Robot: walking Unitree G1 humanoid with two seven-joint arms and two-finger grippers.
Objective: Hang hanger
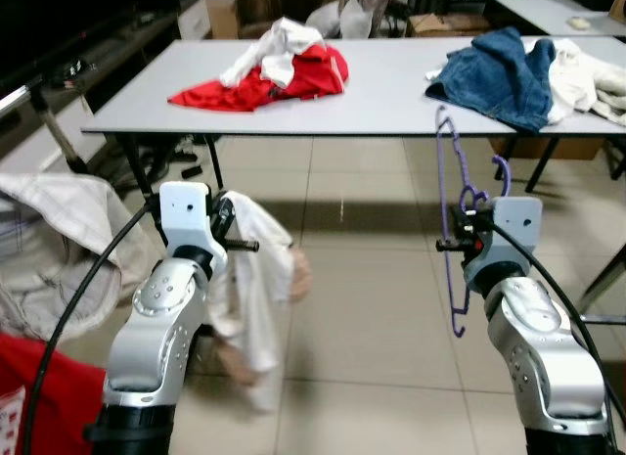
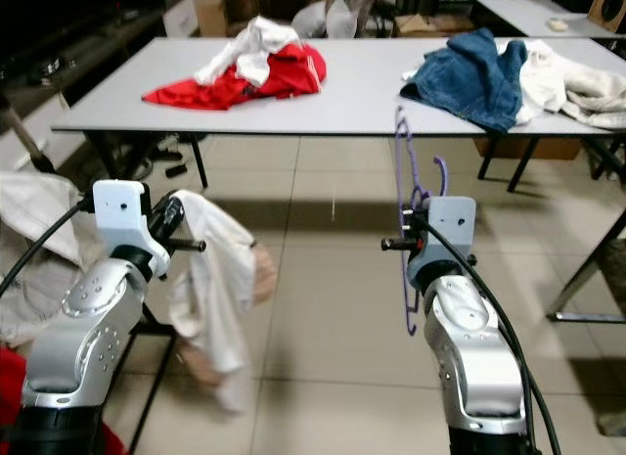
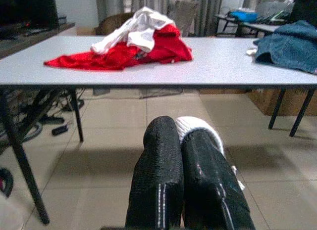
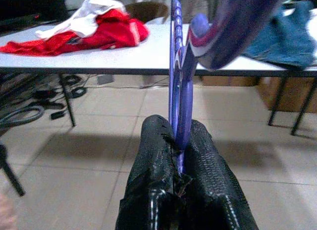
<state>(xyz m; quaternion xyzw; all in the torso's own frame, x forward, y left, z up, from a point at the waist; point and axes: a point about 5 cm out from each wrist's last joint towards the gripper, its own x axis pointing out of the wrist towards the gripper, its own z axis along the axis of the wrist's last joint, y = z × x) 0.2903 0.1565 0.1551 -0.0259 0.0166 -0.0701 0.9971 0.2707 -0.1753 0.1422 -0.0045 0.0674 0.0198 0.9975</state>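
Looking down from the left eye view, both silver arms are reaching forward over a tiled floor (image 1: 372, 298) toward a long grey table (image 1: 391, 108). The right gripper (image 1: 468, 242) is pinching a purple hanger (image 1: 452, 181), which is standing nearly upright, its hook curling near the wrist and its frame running up past the table edge and down beside the forearm. The left gripper (image 1: 235, 242) is clamping a white garment (image 1: 256, 289) that is hanging limp toward the floor. On the table a red garment (image 1: 264, 83) is lying with a white cloth (image 1: 279, 44) bunched on top of it; well apart, at the right end, a blue denim garment (image 1: 504, 73) is lying against cream cloth (image 1: 587, 78).

From the right eye view the same layout is showing, with the hanger rising in front of the table's near edge.

Through the left wrist view, the two black fingers (image 3: 158, 180) are pressing together on a white fold of the garment, which is peeking out beyond the tips.

Through the right wrist view, the black fingers (image 4: 153, 175) are squeezing the hanger's purple wire between them, its blurred hook looming close to the lens.
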